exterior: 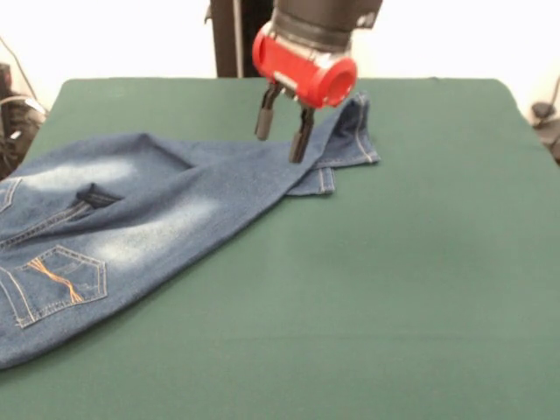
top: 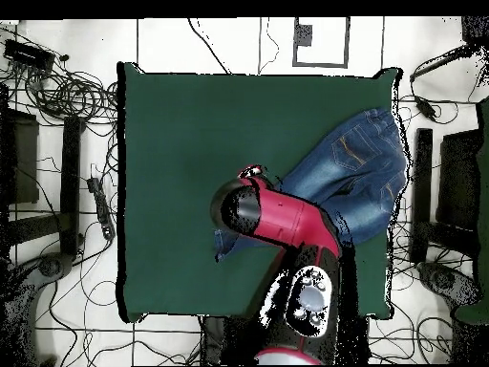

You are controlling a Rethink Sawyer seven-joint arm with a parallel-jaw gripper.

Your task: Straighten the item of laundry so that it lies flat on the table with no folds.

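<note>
The blue denim jeans [exterior: 149, 223] lie slantwise on the green table [exterior: 394, 289], back pockets up. The waist end is at the left edge and the legs run to the far middle. The legs overlap: one hem [exterior: 357, 131] is ruffled up and the other hem [exterior: 324, 181] peeks out below it. A crease sits near the seat [exterior: 94, 197]. My gripper [exterior: 282, 129] is open and empty. It hovers well above the table, by the near edge of the legs. In the overhead view the jeans [top: 358, 167] reach the table's right edge, and the red arm [top: 282, 222] covers the gripper.
The robot's pedestal [exterior: 232, 39] stands behind the table's far edge. In the overhead view, cables [top: 67, 96] and dark equipment [top: 449, 182] lie on the floor on both sides of the table [top: 191, 143].
</note>
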